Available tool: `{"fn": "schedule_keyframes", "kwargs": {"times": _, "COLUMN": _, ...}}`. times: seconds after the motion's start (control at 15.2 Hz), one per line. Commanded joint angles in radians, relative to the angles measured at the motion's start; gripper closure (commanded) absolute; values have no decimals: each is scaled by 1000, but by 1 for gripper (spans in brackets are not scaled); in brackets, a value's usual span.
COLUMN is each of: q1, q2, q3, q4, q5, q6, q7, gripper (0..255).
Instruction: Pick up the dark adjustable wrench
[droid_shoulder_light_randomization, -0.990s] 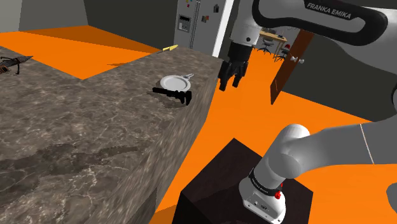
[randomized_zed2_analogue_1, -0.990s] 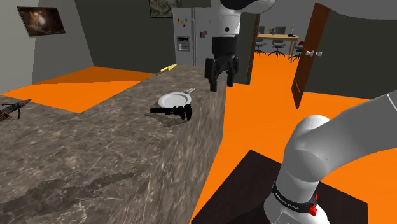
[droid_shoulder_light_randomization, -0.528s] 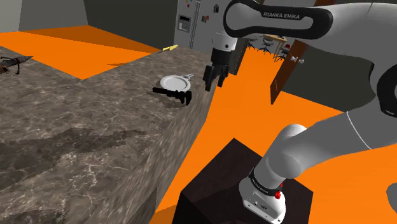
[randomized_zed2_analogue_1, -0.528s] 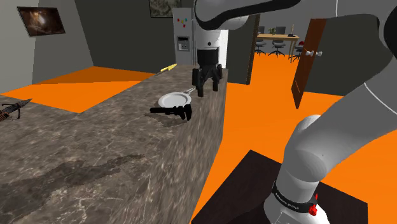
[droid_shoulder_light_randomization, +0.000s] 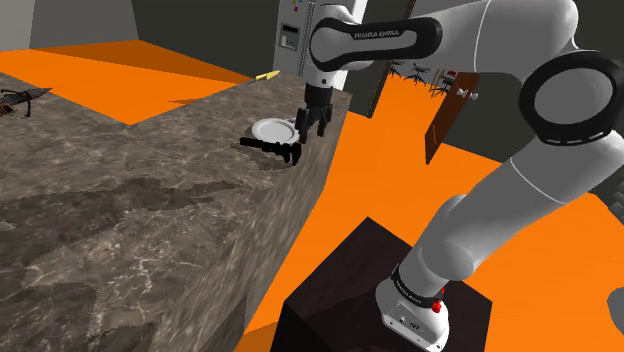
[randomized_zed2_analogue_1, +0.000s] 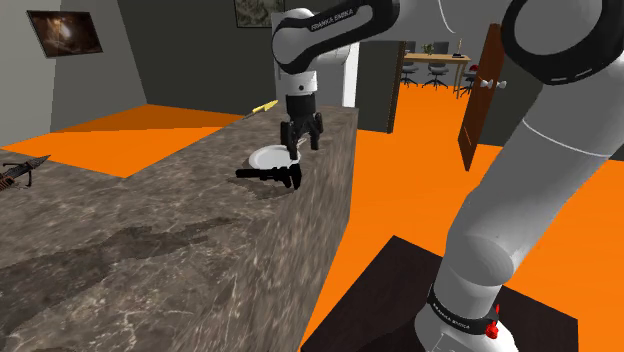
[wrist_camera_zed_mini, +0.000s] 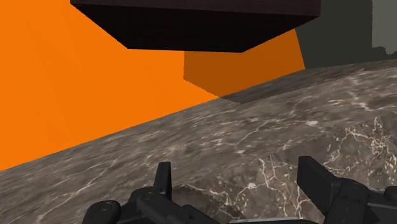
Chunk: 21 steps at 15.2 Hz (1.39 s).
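1. Black against the marbled counter (droid_shoulder_light_randomization: 150, 200), the dark adjustable wrench (droid_shoulder_light_randomization: 272, 148) is seen lying flat just beside the white dish (droid_shoulder_light_randomization: 270, 130), on the dish's side facing the stand, untouched.
2. The gripper (droid_shoulder_light_randomization: 311, 127) is held just above the dish's edge, fingers (wrist_camera_zed_mini: 164, 181) spread apart, nothing between them.
3. Only the approach is judged done; lowering over the wrench, closing and lifting are left.

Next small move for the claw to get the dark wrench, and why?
Probably lower the open claw while shifting it toward the shoulder view's lower left, over the dark wrench. The claw hangs above the counter by the white pan; the wrench lies flat nearer the counter's edge, and in the wrist view bare stone lies between the fingers.
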<state>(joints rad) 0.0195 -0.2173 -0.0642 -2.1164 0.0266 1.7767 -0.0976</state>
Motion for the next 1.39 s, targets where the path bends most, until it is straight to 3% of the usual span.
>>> {"fn": "schedule_keyframes", "kwargs": {"times": 0.0, "q1": 1, "q2": 80, "q3": -3, "q4": 48, "q5": -4, "q6": 28, "q7": -21, "gripper": 0}}
{"fn": "schedule_keyframes", "kwargs": {"times": 0.53, "q1": -4, "q2": 394, "q3": -8, "q4": 294, "q5": -13, "q6": 83, "q7": -98, "gripper": 0}}
{"fn": "schedule_keyframes", "kwargs": {"times": 0.99, "q1": -12, "q2": 678, "q3": -2, "q4": 587, "q5": -22, "q6": 66, "q7": -150, "gripper": 0}}
{"fn": "schedule_keyframes", "kwargs": {"times": 1.32, "q1": -12, "q2": 699, "q3": -1, "q4": 551, "q5": -21, "q6": 123, "q7": -150, "gripper": 0}}
